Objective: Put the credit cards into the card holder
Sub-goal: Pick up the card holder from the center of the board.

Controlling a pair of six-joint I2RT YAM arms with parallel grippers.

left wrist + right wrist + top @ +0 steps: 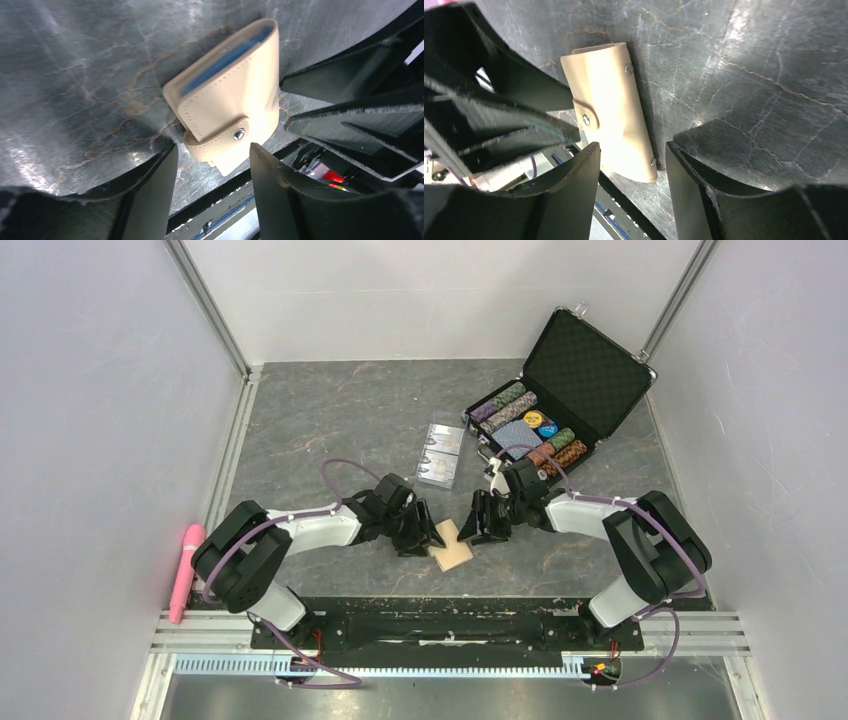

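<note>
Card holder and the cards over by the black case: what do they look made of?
Card holder: tan leather or imitation leather, smooth and matte, going by the stitched edges, the soft folded strap and its metal stud. Whether it is real or imitation cannot be told. Cards: probably plastic, glossy, pale and half see-through, with bright reflections. They are too small in the top view to say more.

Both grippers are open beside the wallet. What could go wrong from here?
The left gripper and right gripper flank the card holder closely, so they may collide. The holder looks snapped shut and lies loose on the table; tugging the strap could drag it rather than open it. The credit cards lie flat, hard to pinch.
</note>
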